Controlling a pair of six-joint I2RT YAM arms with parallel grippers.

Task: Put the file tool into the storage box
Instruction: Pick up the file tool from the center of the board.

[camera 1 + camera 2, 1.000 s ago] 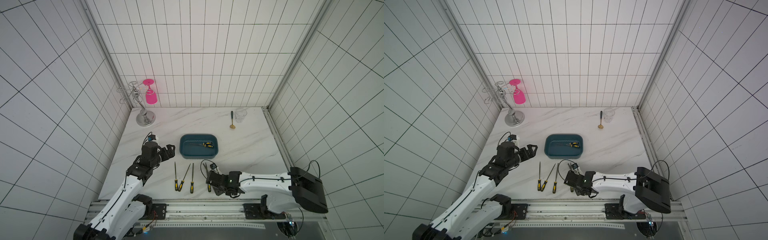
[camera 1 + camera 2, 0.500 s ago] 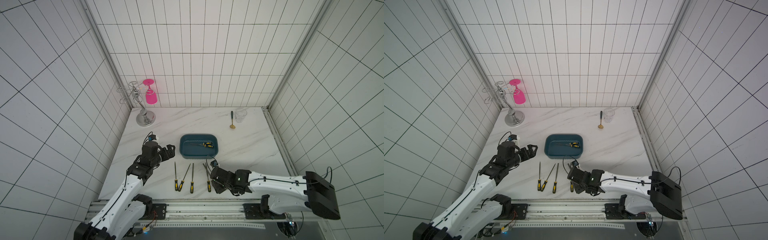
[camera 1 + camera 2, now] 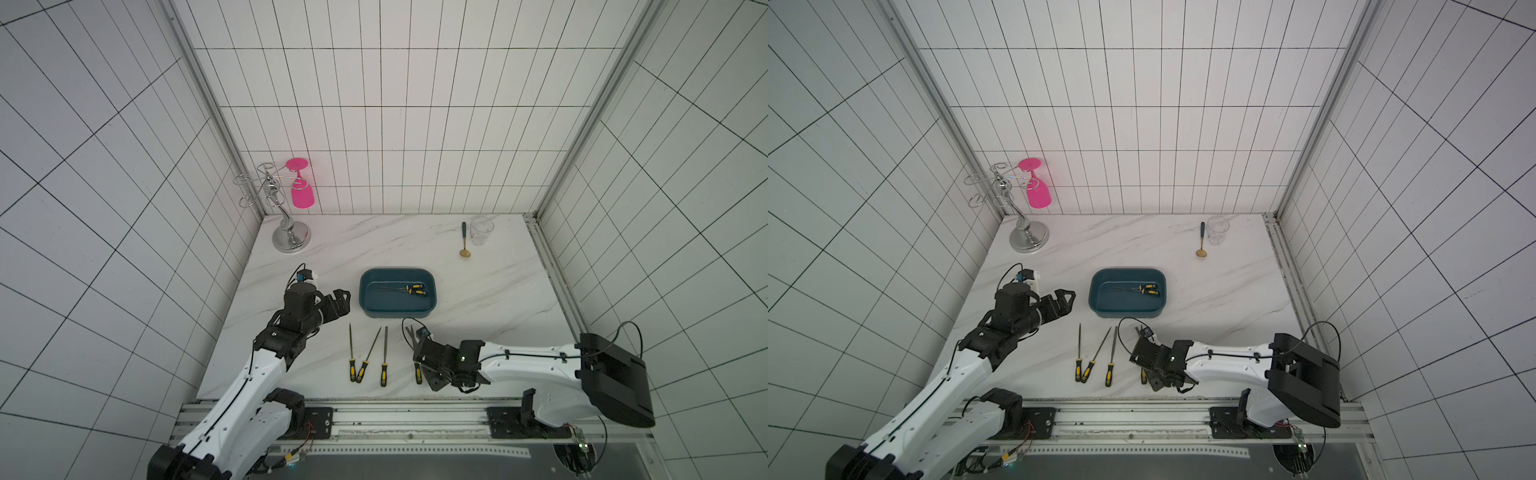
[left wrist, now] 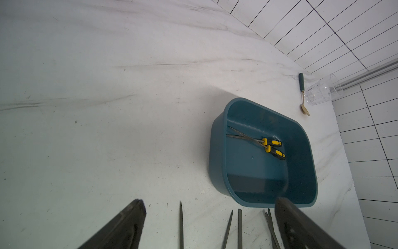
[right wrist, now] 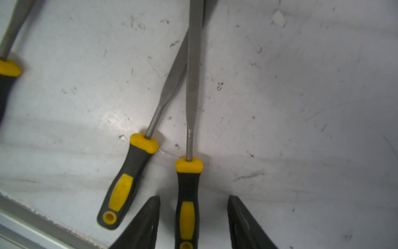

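Rubbery black-and-yellow handle, stiff steel blade: the file tool [image 5: 187, 189] near the worktop's [image 3: 498, 299] front edge looks light; grip the handle. The right gripper's [image 5: 194, 197] fingers [image 5: 148, 224] straddle it, unclenched; left gripper [image 3: 338, 302] gapes empty.

Dark teal storage box [image 3: 390, 303]: shallow tub, rounded corners, upright, near mid-tabletop [image 3: 490, 299] in both top views. Inside lie two files [image 3: 409, 289] with black-and-yellow handles toward 3 o'clock, tips toward 9 o'clock and blades crossing, in the half toward 12 o'clock.

At 6 o'clock of the box, flat on the tabletop, three more files [image 3: 369, 353] lie in a row with handles toward 6 o'clock; the middle one's tip leans toward 1 o'clock. At 3 o'clock of that row is a last pair with blades crossing. The straight file [image 5: 187, 187] has its handle between the right gripper's [image 5: 194, 197] spread fingers [image 5: 146, 220], with a gap on each side. Its neighbour [image 5: 129, 172] lies just beside.
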